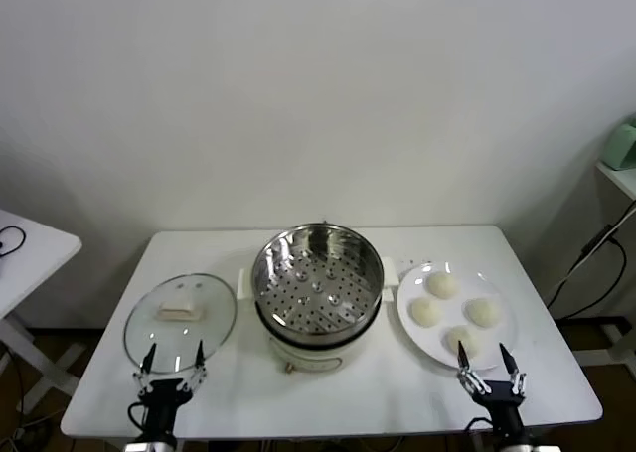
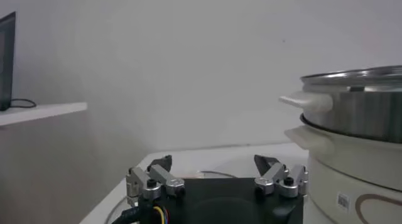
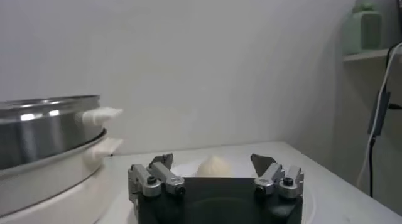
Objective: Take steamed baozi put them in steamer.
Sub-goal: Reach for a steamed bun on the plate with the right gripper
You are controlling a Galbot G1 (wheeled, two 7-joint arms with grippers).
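Steamed baozi [image 1: 455, 311]: four cream-white domed buns lie on a flat white plate [image 1: 409, 321] at the right side of the white table [image 1: 328, 392]; two sit toward the far half of the plate and two toward the near half, close together but apart; in the right wrist view one bun [image 3: 215, 165] shows between the fingers of that arm's gripper, farther off and untouched.

Steamer [image 1: 318, 298]: a round shiny steel pot with a perforated tray inside stands at the table centre on a cream-white base; the tray holds no buns; cream side handles project from pot and base; the plate lies just beside it on the right.

Glass lid [image 1: 180, 315]: a round clear lid with a pale handle lies flat on the table left of the steamer.

Left gripper [image 1: 172, 362]: positioned at the near table edge, at the near rim of the glass lid; fingers spread wide, nothing between them; the left wrist view shows the same gripper [image 2: 214, 167] with the steamer [image 2: 352, 137] off to one side.

Right gripper [image 1: 488, 363]: positioned at the near table edge, at the near rim of the plate, close to the nearest bun; fingers spread wide, gripping nothing; the right wrist view shows it [image 3: 212, 165] with the steamer [image 3: 50, 150] to one side.
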